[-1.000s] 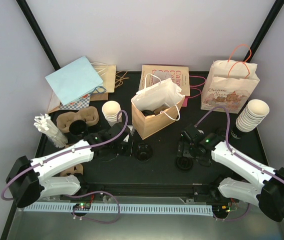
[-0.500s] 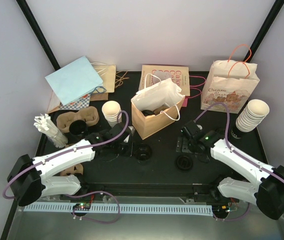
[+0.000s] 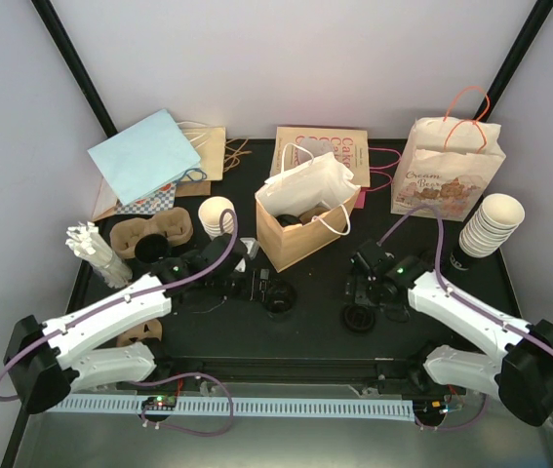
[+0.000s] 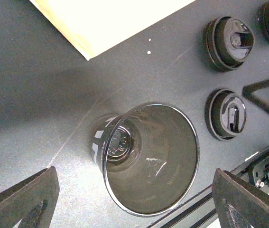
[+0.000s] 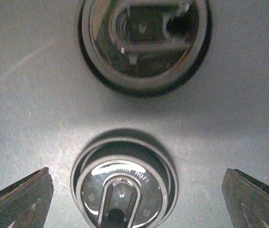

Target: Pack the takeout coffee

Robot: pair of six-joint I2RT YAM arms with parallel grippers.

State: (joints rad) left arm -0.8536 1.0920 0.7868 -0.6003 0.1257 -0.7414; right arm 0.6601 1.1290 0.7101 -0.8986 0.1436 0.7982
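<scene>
A dark, glossy takeout coffee cup (image 4: 146,159) stands upright and open-topped on the black table, its rim showing between my left gripper's (image 4: 136,202) wide-apart fingers, which do not touch it. From above, the cup (image 3: 278,297) sits just right of the open left gripper (image 3: 259,287). Two black lids (image 4: 229,36) (image 4: 227,114) lie to its right. My right gripper (image 5: 134,199) hangs open over one flat lid (image 5: 122,190), and a second lid (image 5: 143,42) lies beyond it. In the top view the right gripper (image 3: 366,291) is above a lid (image 3: 359,318).
An open brown paper bag (image 3: 305,216) stands behind the cup, its side (image 4: 101,19) close by. Cream cup stacks (image 3: 217,216) (image 3: 491,224), a pulp carrier (image 3: 149,236), white sticks (image 3: 96,252) and more bags (image 3: 447,171) ring the table. A rail (image 3: 276,370) runs along the near edge.
My left gripper has opened and let go of the dark cup, which stays standing where it was. The right gripper stays open and has shifted only slightly over the lids.
</scene>
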